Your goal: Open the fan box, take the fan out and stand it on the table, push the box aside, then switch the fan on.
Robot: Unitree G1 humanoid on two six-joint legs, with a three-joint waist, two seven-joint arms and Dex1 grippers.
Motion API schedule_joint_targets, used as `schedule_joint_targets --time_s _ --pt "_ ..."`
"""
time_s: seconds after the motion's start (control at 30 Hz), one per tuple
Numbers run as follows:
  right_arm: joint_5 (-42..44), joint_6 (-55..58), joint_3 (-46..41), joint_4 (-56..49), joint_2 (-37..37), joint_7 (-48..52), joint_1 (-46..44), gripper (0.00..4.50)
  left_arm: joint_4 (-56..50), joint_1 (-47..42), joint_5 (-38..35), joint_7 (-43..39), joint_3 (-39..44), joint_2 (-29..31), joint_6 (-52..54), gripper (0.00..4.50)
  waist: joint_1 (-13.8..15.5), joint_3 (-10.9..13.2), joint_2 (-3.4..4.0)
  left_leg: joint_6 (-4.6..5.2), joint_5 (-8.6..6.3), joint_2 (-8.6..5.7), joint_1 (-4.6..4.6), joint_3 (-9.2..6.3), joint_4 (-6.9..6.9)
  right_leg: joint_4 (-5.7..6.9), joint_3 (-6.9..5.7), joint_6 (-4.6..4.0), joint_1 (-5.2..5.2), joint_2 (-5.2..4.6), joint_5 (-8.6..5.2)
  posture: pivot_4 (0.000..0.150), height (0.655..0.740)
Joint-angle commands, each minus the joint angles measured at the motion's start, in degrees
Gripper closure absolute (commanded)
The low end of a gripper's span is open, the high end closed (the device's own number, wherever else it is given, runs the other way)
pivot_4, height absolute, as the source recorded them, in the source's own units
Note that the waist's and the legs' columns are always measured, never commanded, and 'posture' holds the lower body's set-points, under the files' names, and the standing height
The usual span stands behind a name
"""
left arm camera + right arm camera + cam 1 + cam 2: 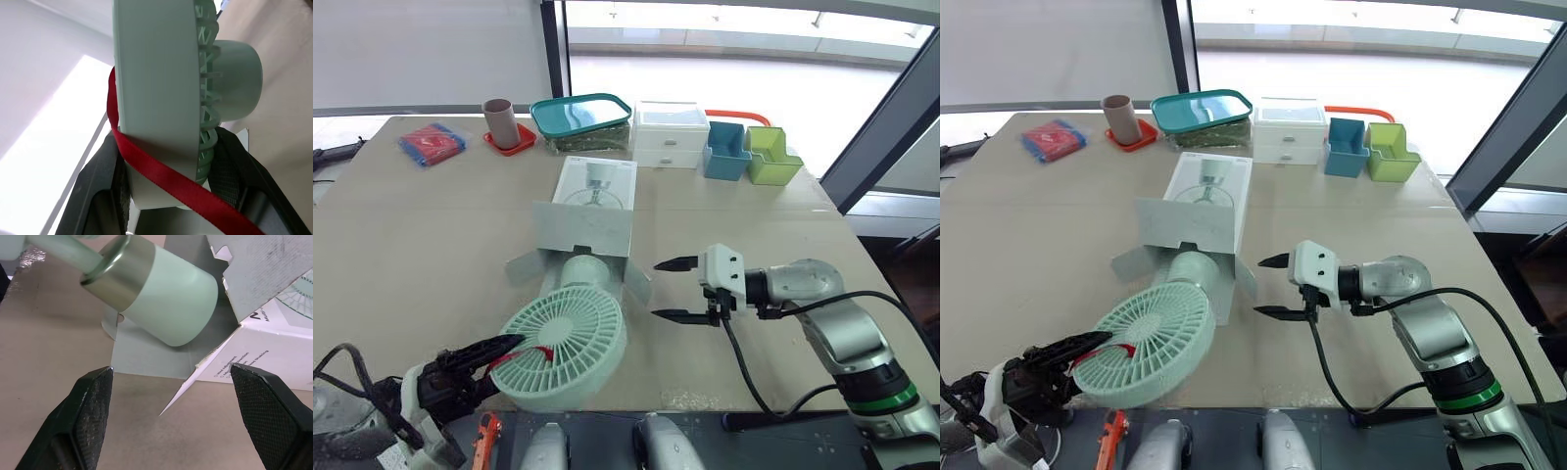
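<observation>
My left gripper (507, 351) pinches the grille rim of the mint fan (566, 338), whose base lies at the fan box (592, 201) mouth beyond it, my right gripper (677, 290) spread alongside; I judge it light, stiff, slick plastic, best gripped at the rim.

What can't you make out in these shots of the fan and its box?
Switch on the fan: cannot tell where; head views, the raised flap of the box covers the base's end.
Small print on the box: right wrist view, too small, partly cut off by the edge.
Lower finger of the left gripper: head views, under the fan's grille.
</observation>
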Motion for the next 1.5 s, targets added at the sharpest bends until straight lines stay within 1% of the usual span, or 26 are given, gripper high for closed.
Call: schedule_joint_targets --time_s 0.03,0.13,0.2,0.33,0.4,0.47,0.63,0.7,0.8,0.9,0.97,1.03,1.1,1.17,1.23,1.33,1.5 --pt "0.95 -1.07 -1.24 -1.72 -0.41 1.12 -0.98 0.61 -1.77 2.39 -9.20 -5.50 3.46 -0.97 -1.71 2.84 0.00 0.01 0.01 0.00 0.00 0.00 0.00 0.00 0.00 0.00 0.00 0.00 0.00 0.00 0.00 0.150 0.7400" --pt "0.88 -1.35 -1.19 -1.20 -0.31 1.81 -1.24 0.61 -2.80 4.16 -13.05 -11.45 4.81 -2.19 -3.54 2.84 0.00 0.01 0.01 0.00 0.00 0.00 0.01 0.02 0.00 0.00 0.03 0.00 0.00 0.00 0.00 0.150 0.7400" --pt "0.69 -1.43 -0.92 -0.91 -0.18 2.11 -1.66 0.61 -4.08 5.20 -18.95 -14.87 4.43 -2.26 -3.11 2.84 0.00 0.01 0.01 0.00 0.00 0.00 0.01 0.02 0.00 0.00 0.03 0.00 0.00 0.01 0.00 0.150 0.7400" --pt "0.67 -1.65 -0.65 -0.34 0.17 2.89 -2.24 0.61 -5.40 5.59 -23.62 -21.32 6.28 -3.29 -4.02 2.84 0.02 0.05 0.08 0.00 0.00 0.00 0.01 0.03 0.00 0.00 0.06 -0.01 0.00 0.01 0.00 0.150 0.7400" --pt "0.47 -1.99 -0.39 0.32 0.44 3.16 -2.84 0.61 -6.24 6.37 -28.09 -24.56 5.62 -2.04 -4.27 2.84 -0.02 0.05 0.08 0.00 0.00 0.00 0.01 0.03 0.00 0.00 0.07 -0.01 0.00 0.04 0.00 0.150 0.7400" --pt "0.32 -2.25 -0.17 0.90 0.80 3.44 -3.45 0.61 -7.42 7.99 -35.70 -27.37 5.67 -1.11 -2.62 2.84 -0.04 0.05 0.09 0.00 0.00 0.01 0.01 0.04 0.00 -0.01 0.08 -0.01 0.00 0.05 0.00 0.150 0.7400" --pt "0.24 -3.13 0.23 2.31 1.40 4.40 -4.35 0.61 -9.35 9.30 -45.71 -34.35 8.26 -2.00 -0.97 2.84 -0.03 0.11 0.18 0.01 0.00 0.03 0.00 0.04 0.00 -0.02 0.08 -0.01 0.00 0.07 0.00 0.150 0.7400" --pt "-0.02 -3.59 0.42 3.03 1.67 4.69 -4.82 0.61 -9.35 9.58 -48.13 -37.23 9.35 -2.98 -1.03 2.84 -0.04 0.12 0.19 0.01 0.00 0.03 0.01 0.05 0.00 -0.02 0.11 -0.02 -0.01 0.08 0.00 0.150 0.7400" --pt "-0.07 -3.93 0.53 3.77 1.92 5.08 -5.29 0.61 -8.52 10.06 -48.90 -41.31 11.36 -5.01 -1.60 2.84 -0.05 0.12 0.20 0.01 -0.01 0.06 0.00 0.06 0.00 -0.02 0.12 -0.03 -0.02 0.14 -0.01 0.150 0.7400" --pt "-0.18 -4.43 0.63 4.39 2.02 5.60 -5.58 0.61 -10.15 12.35 -53.99 -45.32 11.87 -5.78 0.03 2.84 -0.06 0.13 0.21 0.04 -0.02 0.09 -0.01 0.05 0.00 -0.04 0.13 -0.04 -0.02 0.17 -0.02 0.150 0.7400" --pt "-0.31 -4.67 0.64 4.76 2.13 5.87 -5.78 0.61 -11.73 13.64 -59.02 -47.88 12.56 -5.71 1.51 2.84 -0.05 0.14 0.22 0.04 -0.03 0.09 -0.01 0.05 0.00 -0.04 0.14 -0.05 -0.02 0.18 -0.02 0.150 0.7400" --pt "-0.28 -4.72 0.65 5.05 2.23 6.13 -5.96 0.61 -18.12 15.58 -61.95 -48.96 15.30 -4.71 5.66 2.84 -0.05 0.16 0.18 0.04 -0.03 0.09 0.00 0.05 0.00 -0.04 0.17 -0.05 -0.01 0.19 -0.03 0.150 0.7400" --pt "-0.41 -5.04 0.76 5.59 2.29 6.45 -6.30 0.61 -30.09 17.37 -67.09 -47.76 20.08 -2.27 15.29 2.84 -0.04 0.20 0.12 0.04 -0.03 0.10 -0.01 0.05 0.01 -0.04 0.18 -0.04 -0.01 0.20 -0.03 0.150 0.7400" --pt "-0.46 -5.31 0.84 6.07 2.44 6.70 -6.69 0.61 -34.86 18.12 -71.42 -48.36 24.03 -1.97 21.61 2.84 -0.04 0.25 0.15 0.04 -0.02 0.13 -0.07 0.04 0.04 -0.05 0.19 -0.04 -0.03 0.23 -0.03 0.150 0.7400" --pt "-0.25 -5.65 0.86 6.53 2.85 6.96 -7.32 0.61 -35.83 18.15 -74.09 -50.32 27.52 -3.64 26.40 2.84 -0.03 0.27 0.22 0.04 -0.02 0.09 -0.03 0.07 0.05 -0.05 0.25 -0.03 -0.02 0.21 -0.04 0.150 0.7400" --pt "0.17 -5.78 0.74 6.99 3.49 7.24 -8.13 0.61 -37.28 17.52 -76.16 -53.62 30.92 -6.23 31.98 2.84 -0.28 0.29 0.25 0.07 -0.04 0.17 0.05 0.08 0.00 -0.05 0.28 -0.11 -0.02 0.37 -0.09 0.150 0.7400" --pt "3.02 -4.42 -0.09 5.00 4.06 8.52 -8.70 0.61 -37.57 14.12 -78.35 -55.05 35.91 -10.88 41.41 2.84 -0.20 0.32 0.30 0.08 -0.05 0.30 0.03 0.01 -0.02 -0.03 0.40 -0.19 -0.03 0.65 -0.13 0.150 0.7400"
